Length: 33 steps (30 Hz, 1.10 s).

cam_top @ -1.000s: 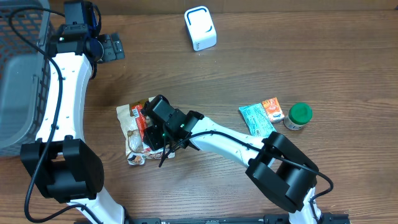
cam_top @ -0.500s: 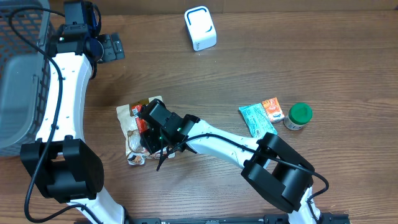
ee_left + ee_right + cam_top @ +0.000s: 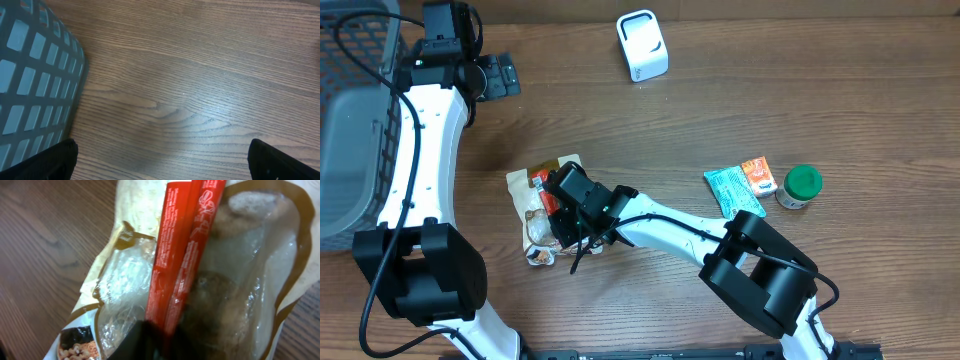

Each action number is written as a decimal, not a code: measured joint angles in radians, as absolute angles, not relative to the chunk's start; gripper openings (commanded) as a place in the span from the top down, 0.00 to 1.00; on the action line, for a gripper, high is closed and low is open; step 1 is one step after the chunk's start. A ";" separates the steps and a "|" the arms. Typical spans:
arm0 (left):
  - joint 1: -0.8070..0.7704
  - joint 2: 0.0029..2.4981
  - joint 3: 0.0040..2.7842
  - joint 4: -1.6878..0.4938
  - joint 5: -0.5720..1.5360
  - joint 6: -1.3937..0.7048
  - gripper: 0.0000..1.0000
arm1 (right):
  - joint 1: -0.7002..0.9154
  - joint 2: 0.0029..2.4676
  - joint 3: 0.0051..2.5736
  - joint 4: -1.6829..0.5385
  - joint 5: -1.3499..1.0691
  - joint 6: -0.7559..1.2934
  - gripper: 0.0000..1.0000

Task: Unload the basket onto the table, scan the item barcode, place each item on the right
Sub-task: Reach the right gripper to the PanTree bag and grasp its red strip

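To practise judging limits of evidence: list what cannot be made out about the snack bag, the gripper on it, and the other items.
- Whether the right gripper is shut: its fingertips are dark, blurred, cut off by the right wrist view's bottom edge.
- Any digits on the snack bag's barcode: too small overhead.
- Labels on the teal packet and green-lidded jar: too small overhead.

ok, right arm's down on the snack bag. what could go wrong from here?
1. The right gripper meets the snack bag at the red strip; a grip on loose film could slip.
2. A barcode shows on the visible face, so it may reach the white scanner facing the wrong way.
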<state>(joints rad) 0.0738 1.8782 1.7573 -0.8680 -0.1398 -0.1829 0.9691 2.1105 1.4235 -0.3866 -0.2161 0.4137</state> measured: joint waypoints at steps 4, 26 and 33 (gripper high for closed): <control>0.074 1.878 1.757 -0.868 -0.140 -0.183 0.00 | 0.968 2.111 1.423 -0.386 -0.211 0.418 0.96; 0.074 1.878 1.757 -0.868 -0.140 -0.183 0.00 | 0.855 1.785 1.430 -1.085 -0.193 -0.349 0.96; 0.074 1.878 1.757 -0.868 -0.140 -0.183 0.00 | 0.801 1.785 1.427 -1.085 -0.177 -0.455 0.96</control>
<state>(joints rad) 0.0738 1.8782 1.7573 -0.8680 -0.1398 -0.1829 0.8013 1.7855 1.4265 -1.0851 -0.1768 -0.4549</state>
